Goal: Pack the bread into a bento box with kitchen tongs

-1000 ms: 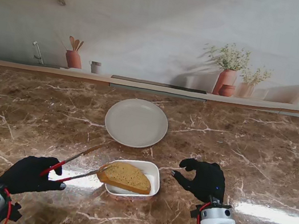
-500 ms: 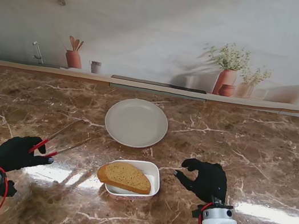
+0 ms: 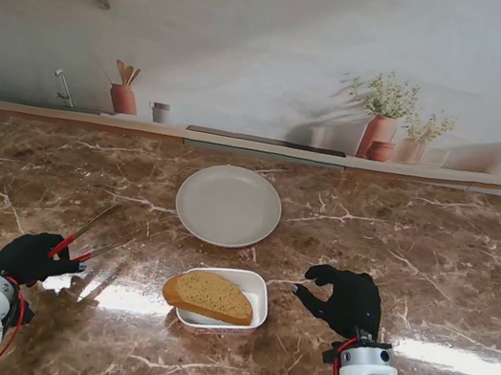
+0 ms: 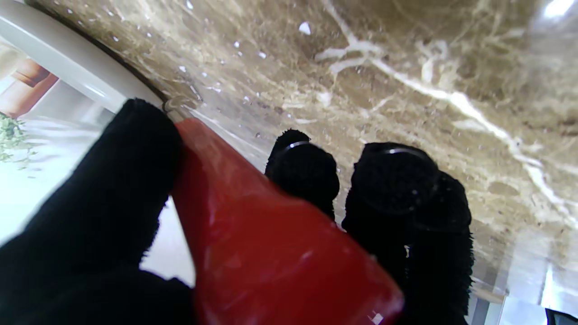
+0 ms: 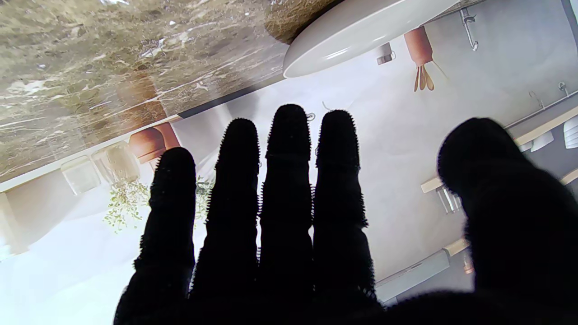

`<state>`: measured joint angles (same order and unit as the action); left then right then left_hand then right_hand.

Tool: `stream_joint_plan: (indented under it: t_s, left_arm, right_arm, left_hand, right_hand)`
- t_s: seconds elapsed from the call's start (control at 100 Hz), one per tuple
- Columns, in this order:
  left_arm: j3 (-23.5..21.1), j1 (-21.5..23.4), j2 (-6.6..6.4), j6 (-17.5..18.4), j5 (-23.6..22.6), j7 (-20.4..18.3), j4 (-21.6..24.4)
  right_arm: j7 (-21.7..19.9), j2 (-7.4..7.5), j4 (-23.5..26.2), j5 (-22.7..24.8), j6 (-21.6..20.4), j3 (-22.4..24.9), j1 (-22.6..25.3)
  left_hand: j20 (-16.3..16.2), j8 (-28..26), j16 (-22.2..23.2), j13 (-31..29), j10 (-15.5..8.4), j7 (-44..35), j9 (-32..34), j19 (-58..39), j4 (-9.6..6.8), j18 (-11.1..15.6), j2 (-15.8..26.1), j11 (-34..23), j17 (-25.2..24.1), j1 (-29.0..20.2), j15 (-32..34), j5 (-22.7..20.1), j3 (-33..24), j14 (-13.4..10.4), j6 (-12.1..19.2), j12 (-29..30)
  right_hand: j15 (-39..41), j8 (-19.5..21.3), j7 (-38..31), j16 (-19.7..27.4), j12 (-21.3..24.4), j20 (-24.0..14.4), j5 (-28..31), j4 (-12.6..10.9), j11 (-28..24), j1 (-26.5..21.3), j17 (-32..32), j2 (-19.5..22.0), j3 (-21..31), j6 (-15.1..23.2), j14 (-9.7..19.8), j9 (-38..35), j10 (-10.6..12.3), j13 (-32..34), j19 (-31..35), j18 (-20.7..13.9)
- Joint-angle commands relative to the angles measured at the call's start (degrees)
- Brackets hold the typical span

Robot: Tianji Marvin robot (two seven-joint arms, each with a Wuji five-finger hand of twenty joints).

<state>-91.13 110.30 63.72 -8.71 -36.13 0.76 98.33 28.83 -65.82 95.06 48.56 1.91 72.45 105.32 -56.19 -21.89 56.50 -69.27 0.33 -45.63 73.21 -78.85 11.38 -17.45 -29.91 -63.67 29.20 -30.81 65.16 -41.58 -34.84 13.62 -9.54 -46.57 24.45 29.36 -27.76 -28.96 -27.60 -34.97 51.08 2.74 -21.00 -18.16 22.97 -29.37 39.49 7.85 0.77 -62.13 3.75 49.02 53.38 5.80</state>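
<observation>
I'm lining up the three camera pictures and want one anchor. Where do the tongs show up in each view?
Stand view: the tongs sit at the left, held in the left robot hand, tips pointing away from me toward the white plate.
Left wrist view: their red handle fills the middle, gripped between black fingers.
Right wrist view: not in it.
Shared landmark: the white plate, seen in all three views.

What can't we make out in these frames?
- Tongs tips: stand view, too thin and blurred against the marble.
- Left hand grip: left wrist view, red handle and fingers fill the picture.
- Bento box floor: stand view, bread covers it.
- Right hand palm: faces away.
</observation>
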Motion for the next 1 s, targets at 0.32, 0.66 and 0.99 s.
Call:
stream_joint_plan:
  t_s: [0.32,0.66,0.99]
  left_arm:
    - [2.6,-2.78,-0.35,-3.06,-2.04,-1.2,-2.87]
    - [3.65,-3.45,-1.07,-5.85,-5.32,-3.84,-2.99]
    - [3.13,-2.79,-1.61,-6.75,-8.12,-6.2,-1.74]
  right_arm:
    - [-0.91,-0.05,-0.15,0.07,0.2,0.21,-0.05]
    - [-0.44,-0.12,-0.48,0.0,0.08,0.18,-0.21]
    - [0.35,-0.27,-0.91,-0.2,-0.08,0.25,-0.29]
  left_hand:
    - [1.31,-2.65,-0.15,-1.88,-8.78,3.6,4.25,-2.14,-4.52,2.27,6.42,4.69,-2.41,5.47,-5.34,0.16,-2.08,0.0,-0.81,0.04]
    - [3.44,-1.27,-1.24,5.25,-6.71,8.3,-3.83,2.87,-5.77,1.32,8.22,13.17,-7.43,5.85,-15.42,6.04,12.54,-0.55,-0.87,2.14]
    - [4.34,0.19,-8.26,13.54,-3.33,13.55,-17.55,8.06,-8.42,0.24,11.09,26.42,-11.75,-0.65,-25.49,13.58,36.07,0.65,0.18,11.17]
  right_hand:
    - [0.51,0.59,-0.89,-0.46,-0.86,-0.49,1.4,-1.88,-0.93,-2.01,-0.38,0.95,-1.12,1.25,0.47,-0.55,0.5,1.45,-0.41,0.32]
    - [0.52,0.56,-0.81,-0.46,-0.86,-0.48,1.26,-1.88,-0.93,-1.99,-0.38,0.94,-1.14,1.14,0.47,-0.47,0.48,1.4,-0.41,0.31]
    - [0.57,0.56,-0.78,-0.48,-0.87,-0.49,1.2,-1.88,-0.99,-2.0,-0.36,0.95,-1.12,1.12,0.51,-0.52,0.58,1.43,-0.38,0.33]
